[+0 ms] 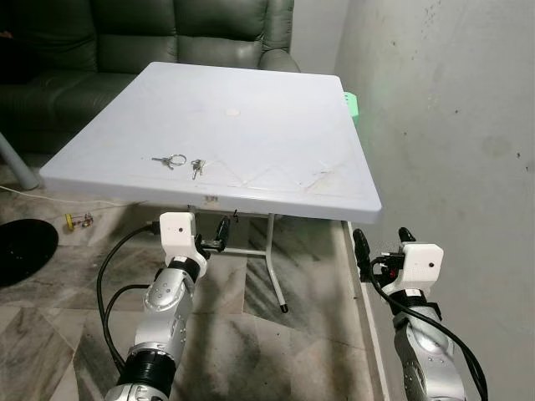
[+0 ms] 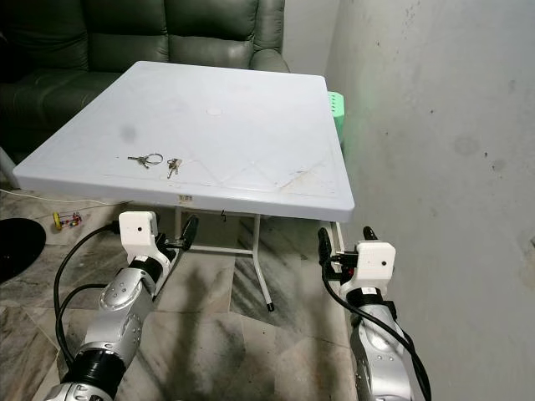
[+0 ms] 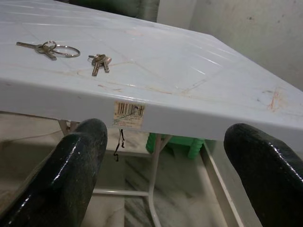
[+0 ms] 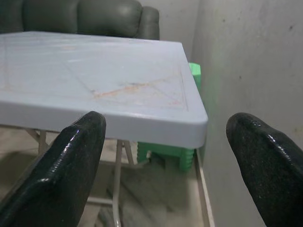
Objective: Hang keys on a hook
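Note:
Two sets of keys lie near the front left of a white folding table (image 1: 276, 125): a key on a large ring (image 1: 170, 160) and a small bunch of keys (image 1: 197, 168) just to its right. Both sets also show on the tabletop in the left wrist view, the ringed key (image 3: 49, 48) and the small bunch (image 3: 100, 62). My left gripper (image 3: 166, 127) is open, just in front of the table's front edge, near the keys. My right gripper (image 1: 383, 241) is open too, beside the table's front right corner, with nothing between its fingers.
A dark green sofa (image 1: 167, 33) stands behind the table. A grey wall (image 1: 451, 125) runs close along the right, with a green stool (image 1: 352, 104) against it. Metal table legs (image 1: 276, 267) stand underneath. A black round object (image 1: 21, 246) and a small yellow item (image 1: 79, 220) lie on the marble floor at left.

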You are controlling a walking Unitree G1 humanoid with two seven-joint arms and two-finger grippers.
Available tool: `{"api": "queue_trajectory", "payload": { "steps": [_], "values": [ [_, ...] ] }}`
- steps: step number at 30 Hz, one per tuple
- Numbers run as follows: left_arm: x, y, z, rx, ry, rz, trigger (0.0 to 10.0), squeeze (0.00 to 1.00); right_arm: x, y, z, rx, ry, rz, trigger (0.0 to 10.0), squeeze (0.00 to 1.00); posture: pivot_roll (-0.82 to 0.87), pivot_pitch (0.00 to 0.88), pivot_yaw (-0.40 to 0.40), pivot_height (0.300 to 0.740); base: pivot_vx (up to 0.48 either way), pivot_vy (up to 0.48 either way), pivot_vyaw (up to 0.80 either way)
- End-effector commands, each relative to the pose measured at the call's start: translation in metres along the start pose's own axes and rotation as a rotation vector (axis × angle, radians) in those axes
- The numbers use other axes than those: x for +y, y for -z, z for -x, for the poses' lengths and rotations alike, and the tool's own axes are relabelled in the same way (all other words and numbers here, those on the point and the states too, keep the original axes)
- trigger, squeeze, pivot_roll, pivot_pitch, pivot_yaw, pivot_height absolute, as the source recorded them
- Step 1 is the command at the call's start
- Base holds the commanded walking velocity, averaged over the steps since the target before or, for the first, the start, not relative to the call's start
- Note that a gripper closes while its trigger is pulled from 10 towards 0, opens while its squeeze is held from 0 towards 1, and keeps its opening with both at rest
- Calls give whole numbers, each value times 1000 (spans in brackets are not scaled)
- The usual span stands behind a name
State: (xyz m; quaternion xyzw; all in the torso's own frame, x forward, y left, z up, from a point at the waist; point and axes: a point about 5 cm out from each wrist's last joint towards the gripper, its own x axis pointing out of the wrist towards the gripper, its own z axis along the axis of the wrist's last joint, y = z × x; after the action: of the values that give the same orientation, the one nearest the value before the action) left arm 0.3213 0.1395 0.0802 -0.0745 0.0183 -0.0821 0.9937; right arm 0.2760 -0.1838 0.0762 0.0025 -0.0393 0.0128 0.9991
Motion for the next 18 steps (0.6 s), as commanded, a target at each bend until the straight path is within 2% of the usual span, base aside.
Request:
{"api": "queue_trajectory", "payload": {
  "steps": [1, 6, 18],
  "values": [
    [0, -3, -1, -5, -9, 7, 10000, 0, -2, -3, -1, -3, 9, 7, 10000, 0, 49, 0, -63, 740, 0, 0, 0],
    [0, -3, -1, -1, -16, 21, 10000, 0, -3, -2, -1, 10, 24, 18, 10000, 0, 48, 0, -64, 740, 0, 221, 0],
    [1, -4, -1, -1, -21, 31, 10000, 0, -2, -2, -1, 15, 23, 19, 10000, 0, 47, 0, -64, 740, 0, 323, 0]
  ]
}}
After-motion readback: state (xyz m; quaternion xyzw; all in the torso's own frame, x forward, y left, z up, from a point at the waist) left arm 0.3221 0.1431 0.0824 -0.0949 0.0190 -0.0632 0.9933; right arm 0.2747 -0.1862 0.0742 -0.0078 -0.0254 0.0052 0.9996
